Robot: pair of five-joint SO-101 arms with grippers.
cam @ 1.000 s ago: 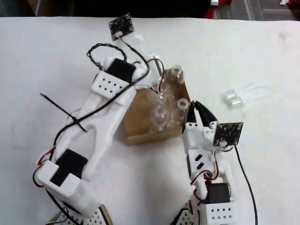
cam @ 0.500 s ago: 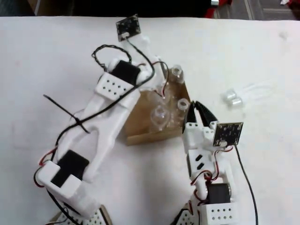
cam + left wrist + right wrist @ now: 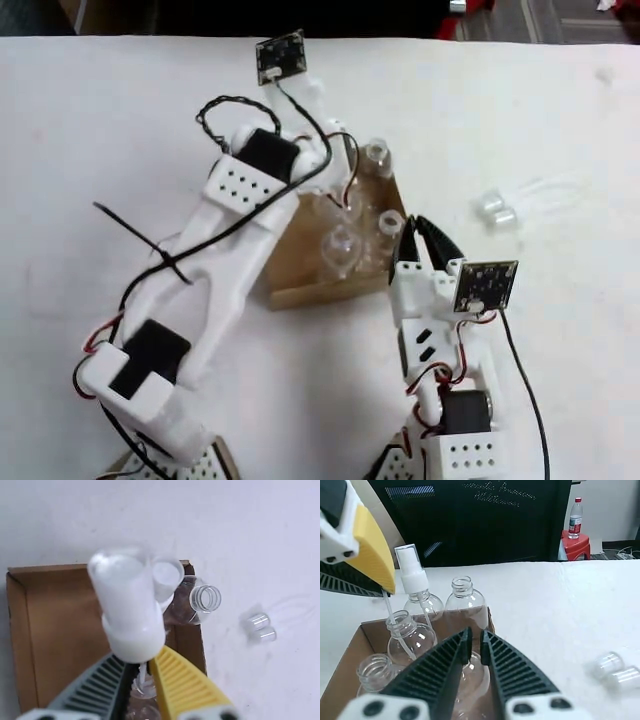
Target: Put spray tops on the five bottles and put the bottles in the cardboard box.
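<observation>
The cardboard box (image 3: 296, 255) lies mid-table with several clear bottles standing in it. My left gripper (image 3: 137, 662) hangs over the box, shut on a white spray top (image 3: 126, 607). That top's thin tube (image 3: 390, 609) dangles down to the neck of an open bottle (image 3: 402, 632). Behind it, another bottle carries a spray top (image 3: 412, 577). One more open bottle (image 3: 205, 598) stands at the box's far corner. My right gripper (image 3: 474, 642) is shut and holds nothing, just outside the box's near right edge (image 3: 420, 232).
Two loose clear caps (image 3: 495, 208) lie on the white table right of the box, with faint clear tubing beside them. A black cable tie (image 3: 130, 235) sticks out from the left arm. Dark furniture stands beyond the table's far edge.
The left arm has shifted slightly away and to the right over the box, still holding the spray top. The right arm has stayed where it was.
</observation>
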